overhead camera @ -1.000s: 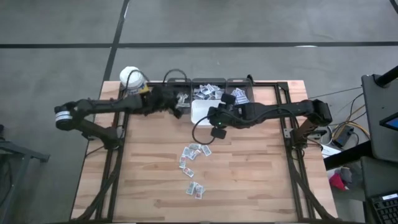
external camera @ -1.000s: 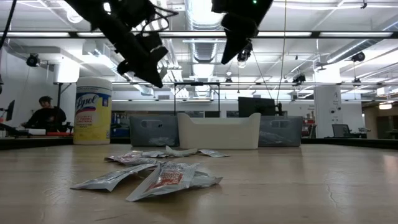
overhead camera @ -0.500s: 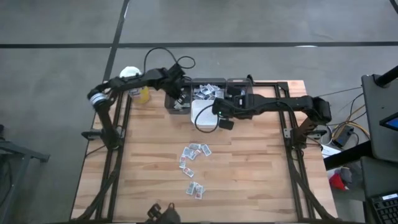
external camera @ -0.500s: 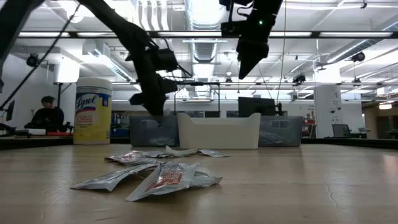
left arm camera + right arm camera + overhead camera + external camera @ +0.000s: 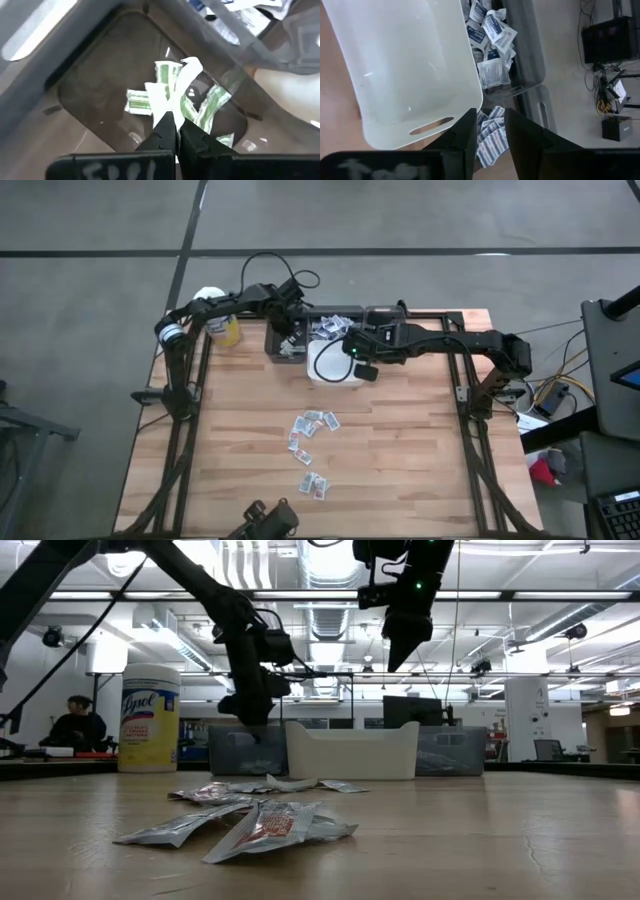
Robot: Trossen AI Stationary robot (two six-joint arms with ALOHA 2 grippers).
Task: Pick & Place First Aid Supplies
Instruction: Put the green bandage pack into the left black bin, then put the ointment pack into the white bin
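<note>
Wipes canister (image 5: 149, 718) beside grey bins (image 5: 243, 751)

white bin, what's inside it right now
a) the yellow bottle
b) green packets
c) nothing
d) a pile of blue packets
c: the white bin shows only its bare floor in the right wrist view, while the blue-print packets lie in the grey bin beside it.

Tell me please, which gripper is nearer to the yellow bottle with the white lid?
The left. The left gripper hangs over the grey bin beside the yellow bottle. The right gripper is farther away, above the white bin.
</note>
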